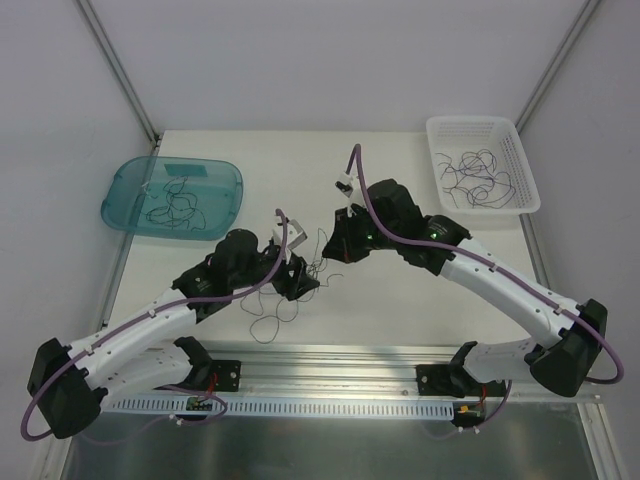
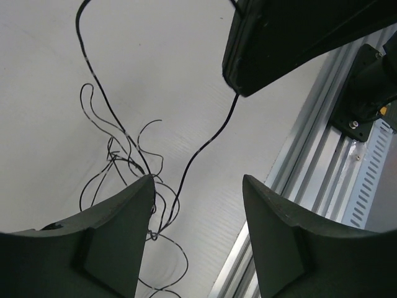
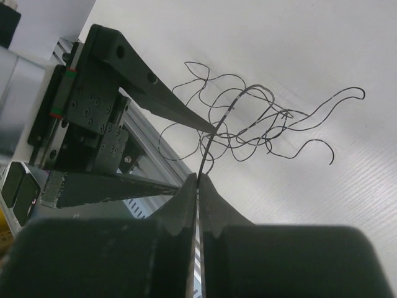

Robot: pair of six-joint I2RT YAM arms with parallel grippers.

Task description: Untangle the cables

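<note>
Cables in teal tray, white basket — right gripper pinching one, left gripper spread.

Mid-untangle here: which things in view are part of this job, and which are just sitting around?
In the job: tangled cables between the arms; right tool, shut on one strand; left tool, open at the tangle.
Lying about for now: teal tray and white basket, each holding other cables; aluminium rail at the near edge.

overhead view looks down from behind the rail; both wrist views (close, low) share the cables beside it.
</note>
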